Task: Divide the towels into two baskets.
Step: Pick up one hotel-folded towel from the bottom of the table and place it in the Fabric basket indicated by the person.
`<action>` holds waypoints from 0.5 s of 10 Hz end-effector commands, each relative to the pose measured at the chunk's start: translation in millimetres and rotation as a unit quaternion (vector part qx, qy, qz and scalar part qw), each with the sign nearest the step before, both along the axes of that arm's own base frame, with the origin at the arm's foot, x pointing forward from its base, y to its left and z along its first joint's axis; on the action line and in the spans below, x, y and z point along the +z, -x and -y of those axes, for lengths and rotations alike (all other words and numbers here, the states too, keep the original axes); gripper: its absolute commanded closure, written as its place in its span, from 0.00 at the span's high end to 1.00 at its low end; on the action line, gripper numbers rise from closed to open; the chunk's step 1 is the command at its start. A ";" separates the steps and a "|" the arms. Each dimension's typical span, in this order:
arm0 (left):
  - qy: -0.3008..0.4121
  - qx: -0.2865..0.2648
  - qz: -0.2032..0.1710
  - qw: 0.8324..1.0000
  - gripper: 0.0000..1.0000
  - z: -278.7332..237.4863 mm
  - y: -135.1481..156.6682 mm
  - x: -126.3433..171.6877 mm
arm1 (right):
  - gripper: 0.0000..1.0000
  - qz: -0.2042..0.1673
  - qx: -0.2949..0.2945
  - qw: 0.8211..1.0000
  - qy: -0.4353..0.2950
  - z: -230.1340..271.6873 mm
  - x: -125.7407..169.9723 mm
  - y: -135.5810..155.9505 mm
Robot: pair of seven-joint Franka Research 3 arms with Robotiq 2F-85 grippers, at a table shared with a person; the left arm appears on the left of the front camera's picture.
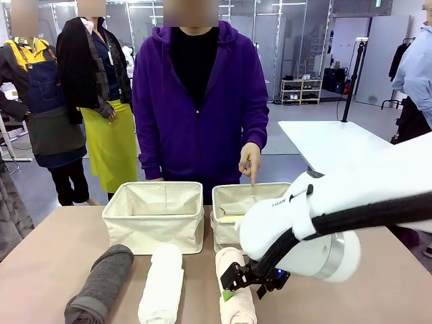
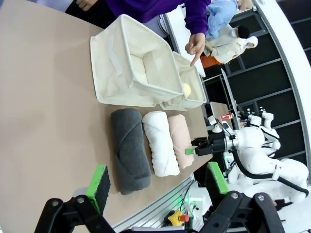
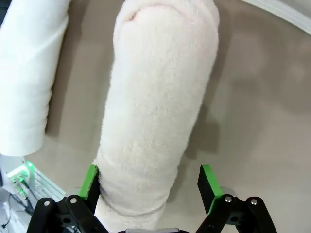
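Three rolled towels lie side by side on the table in front of the baskets: dark grey, white and pale pink. A pale yellow towel lies in the right basket. The left basket holds nothing I can see. My right gripper is open, its green pads straddling the near end of the pink towel. My left gripper hangs open high above the table.
A person in a purple hoodie stands at the far side, one hand pointing a finger down into the right basket. Bare tabletop lies left of the grey towel. The table's near edge is close behind the towels.
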State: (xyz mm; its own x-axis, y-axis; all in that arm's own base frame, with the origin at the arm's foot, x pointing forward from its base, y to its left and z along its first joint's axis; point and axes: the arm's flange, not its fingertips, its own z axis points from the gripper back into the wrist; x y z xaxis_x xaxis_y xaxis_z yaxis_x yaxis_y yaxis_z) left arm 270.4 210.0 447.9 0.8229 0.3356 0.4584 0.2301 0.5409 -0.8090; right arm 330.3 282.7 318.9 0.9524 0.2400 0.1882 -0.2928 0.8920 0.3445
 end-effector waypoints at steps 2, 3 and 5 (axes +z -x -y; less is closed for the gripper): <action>0.007 -0.003 0.017 1.000 1.00 -3.1 -0.3 0.5 | 1.00 0.000 0.005 1.000 -0.023 -10.0 1.1 2.8; 0.007 -0.003 0.017 1.000 1.00 -3.1 -0.3 0.5 | 1.00 -0.007 0.016 1.000 -0.020 -13.6 -2.3 3.6; 0.007 -0.003 0.017 1.000 1.00 -3.1 -0.3 0.5 | 0.80 -0.014 0.030 0.999 -0.026 -16.8 -7.1 3.3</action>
State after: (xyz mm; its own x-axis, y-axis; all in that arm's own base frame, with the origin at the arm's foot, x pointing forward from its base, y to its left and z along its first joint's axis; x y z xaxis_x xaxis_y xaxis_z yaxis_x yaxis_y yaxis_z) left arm 270.4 209.9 447.9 0.8230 0.3355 0.4584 0.2302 0.5408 -0.8091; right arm 324.4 297.8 318.3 0.9492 0.2677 0.1655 -0.3125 0.8646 0.3935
